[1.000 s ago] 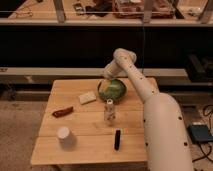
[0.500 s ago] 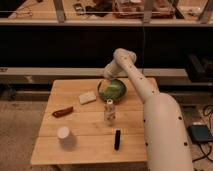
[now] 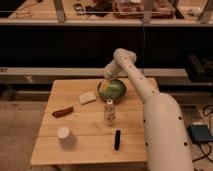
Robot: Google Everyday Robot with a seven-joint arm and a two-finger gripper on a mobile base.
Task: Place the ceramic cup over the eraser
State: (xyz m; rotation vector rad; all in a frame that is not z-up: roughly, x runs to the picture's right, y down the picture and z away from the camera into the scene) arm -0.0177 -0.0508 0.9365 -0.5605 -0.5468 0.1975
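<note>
- Cup [image 3: 64,136]: white, no handle, standing on the biggest thing in the scene, a wooden table [image 3: 90,125]. It's at the near left part, with bare wood all around it.
- Robot arm [image 3: 150,107]: a fat white thing that comes up from the near right and reaches over the far side of the table.
- Green bowl [image 3: 114,90]: at the far middle of the table, right under the end of the arm.
- Small clear bottle [image 3: 109,110]: white cap, upright, just nearer than the bowl.
- Pale flat block [image 3: 87,97]: lying left of the bowl.
- Red chili-looking thing [image 3: 62,111]: on the left side, farther back than the cup.
- Eraser [image 3: 117,139]: little black bar lying near the front edge, right of the cup and well apart from it, with its long side running near to far.
- Gripper [image 3: 103,85]: at the bowl's left rim, far from the cup. Honestly can't tell how it's set or whether it's got anything.
</note>
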